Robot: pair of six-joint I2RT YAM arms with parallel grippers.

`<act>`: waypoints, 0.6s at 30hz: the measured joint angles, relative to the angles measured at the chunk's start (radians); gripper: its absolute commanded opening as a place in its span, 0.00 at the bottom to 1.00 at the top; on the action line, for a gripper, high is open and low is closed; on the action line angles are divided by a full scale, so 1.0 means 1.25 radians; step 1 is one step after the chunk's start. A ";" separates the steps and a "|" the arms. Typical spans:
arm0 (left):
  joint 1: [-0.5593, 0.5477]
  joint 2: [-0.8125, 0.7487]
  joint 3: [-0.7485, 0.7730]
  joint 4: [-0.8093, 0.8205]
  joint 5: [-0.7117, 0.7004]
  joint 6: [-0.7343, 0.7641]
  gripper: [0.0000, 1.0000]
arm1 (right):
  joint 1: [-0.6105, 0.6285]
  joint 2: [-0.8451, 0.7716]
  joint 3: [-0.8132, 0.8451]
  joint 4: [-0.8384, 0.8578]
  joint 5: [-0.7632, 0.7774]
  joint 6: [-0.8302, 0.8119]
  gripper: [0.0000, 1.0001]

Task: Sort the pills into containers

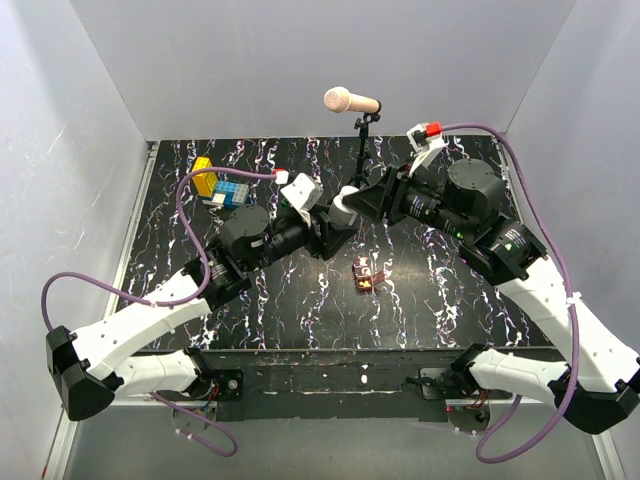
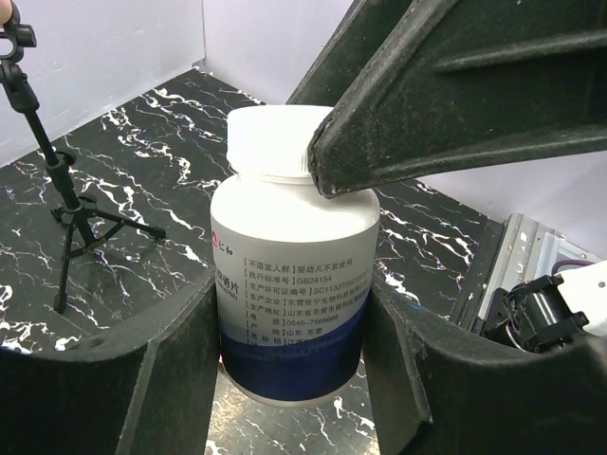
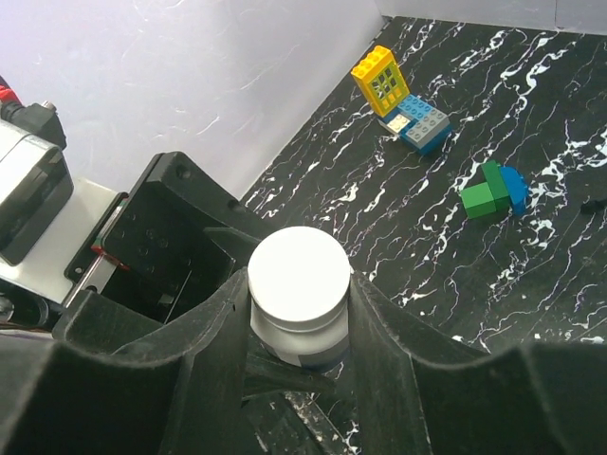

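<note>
A white pill bottle [image 2: 289,284] with a white cap [image 3: 298,277] is held above the table between both arms; it also shows in the top view [image 1: 344,205]. My left gripper [image 2: 289,365] is shut on the bottle's lower body. My right gripper [image 3: 298,284] is shut on the cap from the side. The small reddish-brown container [image 1: 367,273] with pale lid segments lies on the table below and right of the bottle. No pills show.
A microphone on a black tripod [image 1: 362,135] stands at the back centre, also seen in the left wrist view [image 2: 59,190]. Yellow and blue toy blocks [image 1: 216,183] lie at the back left. Green and blue blocks [image 3: 493,192] lie nearby.
</note>
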 measured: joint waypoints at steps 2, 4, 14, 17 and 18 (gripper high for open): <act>-0.002 0.000 0.000 -0.003 -0.002 0.000 0.00 | 0.000 -0.002 0.000 -0.005 0.003 0.005 0.59; -0.002 -0.002 0.000 -0.003 -0.009 0.000 0.00 | 0.003 -0.006 -0.001 -0.014 0.002 0.008 0.70; 0.005 -0.065 0.000 -0.066 0.023 -0.018 0.00 | 0.003 -0.049 0.031 -0.044 -0.086 -0.028 0.86; 0.005 -0.101 0.000 -0.067 0.065 -0.031 0.00 | 0.001 -0.054 0.032 -0.045 -0.124 -0.041 0.81; 0.005 -0.112 0.000 -0.067 0.082 -0.035 0.00 | -0.002 -0.057 0.032 -0.044 -0.138 -0.044 0.82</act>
